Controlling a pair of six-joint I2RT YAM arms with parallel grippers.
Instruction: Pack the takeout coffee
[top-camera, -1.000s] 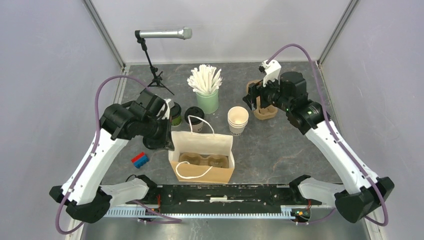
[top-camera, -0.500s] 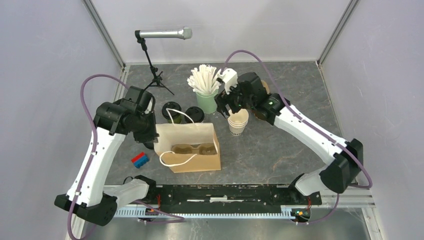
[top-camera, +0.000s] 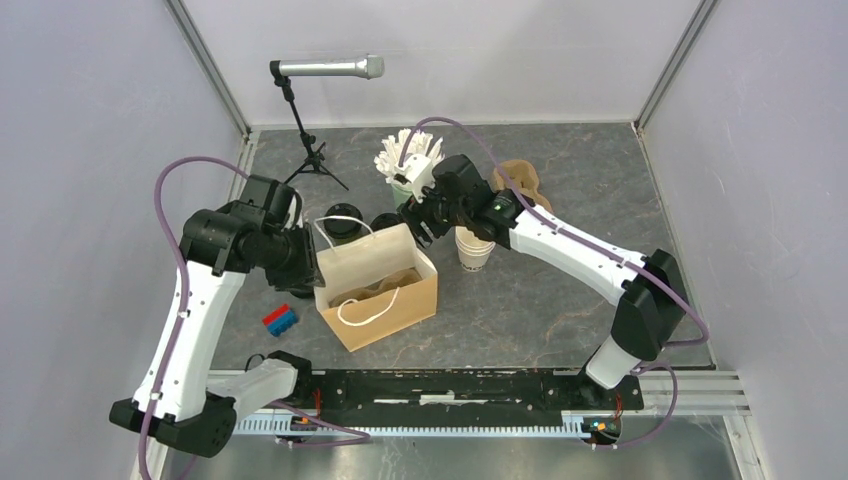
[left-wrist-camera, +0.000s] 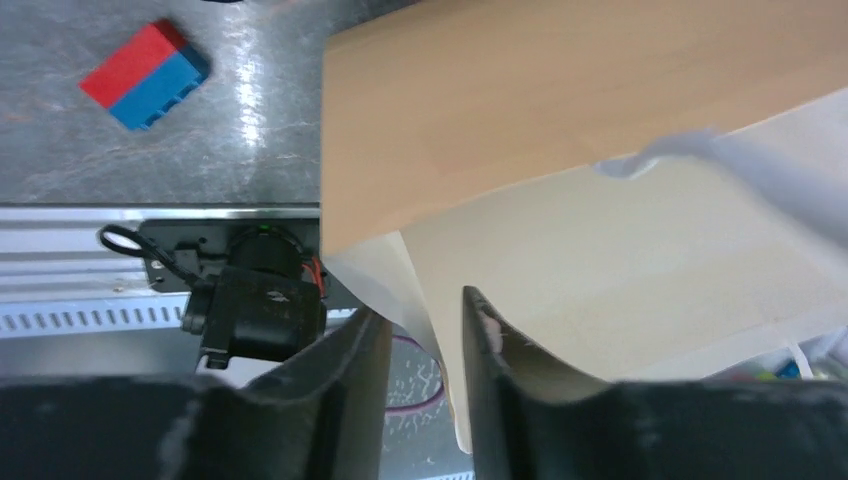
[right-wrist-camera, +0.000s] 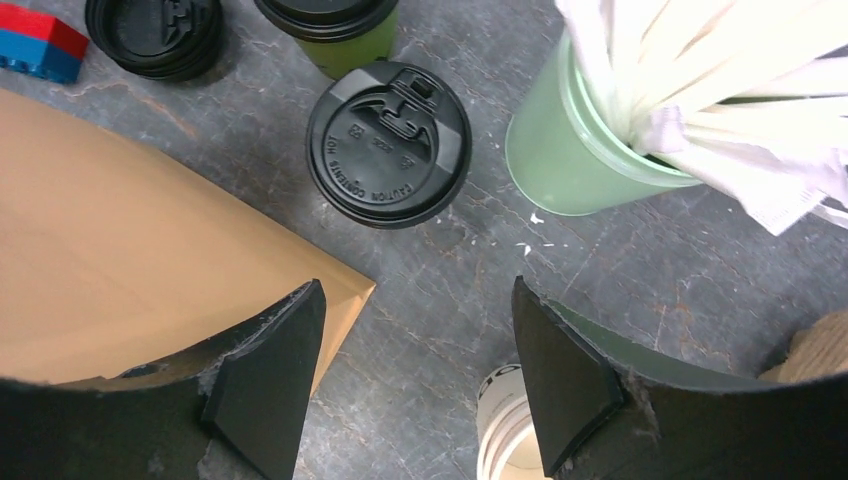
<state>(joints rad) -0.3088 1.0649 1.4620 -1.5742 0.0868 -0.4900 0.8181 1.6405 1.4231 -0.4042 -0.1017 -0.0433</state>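
- The left gripper (left-wrist-camera: 418, 305) stood narrowly parted, with the wall of the paper bag (left-wrist-camera: 560, 110) between its fingers.
- The right gripper (right-wrist-camera: 415, 300) was wide and empty.
- The white coffee cup (right-wrist-camera: 388, 143) stood just ahead of its fingertips, and the olive-green cup (right-wrist-camera: 325, 30) beyond.

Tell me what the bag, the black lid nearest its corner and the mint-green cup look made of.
Bag: brown kraft paper by the look, matte, with thin folded walls.
Lid: black moulded plastic with a slight sheen and raised lettering.
Mint-green cup: smooth and faintly glossy, probably plastic, possibly coated paper.
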